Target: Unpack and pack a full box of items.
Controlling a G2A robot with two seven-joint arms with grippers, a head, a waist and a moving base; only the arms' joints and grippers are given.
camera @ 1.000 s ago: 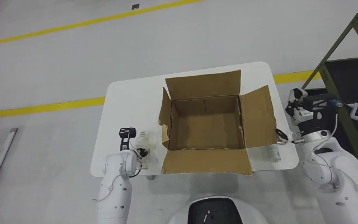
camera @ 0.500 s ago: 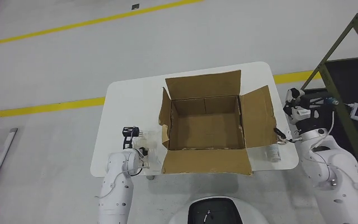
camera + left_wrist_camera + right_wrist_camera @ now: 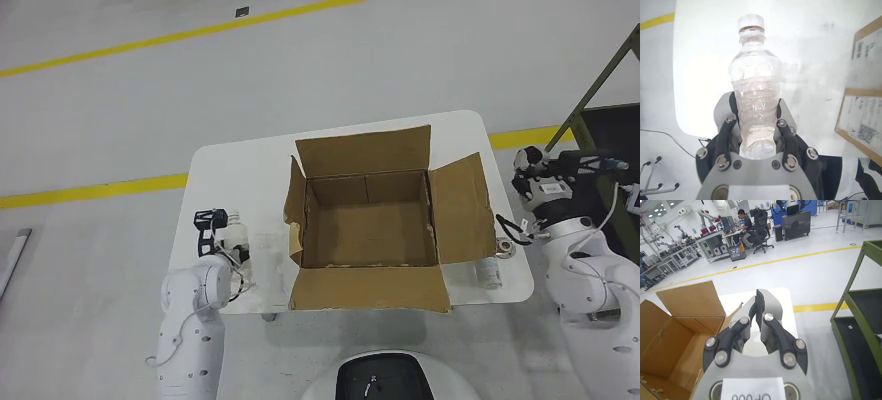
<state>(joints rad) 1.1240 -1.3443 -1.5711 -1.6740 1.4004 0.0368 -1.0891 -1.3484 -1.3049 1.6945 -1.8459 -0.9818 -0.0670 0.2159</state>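
The left gripper [image 3: 756, 101] grasps a clear white-capped bottle [image 3: 755, 75] over the tabletop [image 3: 240, 170], left of the open cardboard box [image 3: 368, 235]. The right gripper [image 3: 758, 306], fingers pressed together, hangs right of the box.

box labels [image 3: 864, 115] blurred, wrist tag [image 3: 753, 388] cut off, unreadable

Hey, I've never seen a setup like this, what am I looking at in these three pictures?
It is a two-armed robot at a white table. One picture looks down from above its arms; the other two come from cameras on its wrists. On the table stands an open cardboard box, empty inside, with a small bottle-like item beside its right flap. The left gripper is shut on a clear plastic bottle with a white cap, left of the box. The right gripper is shut and holds nothing.
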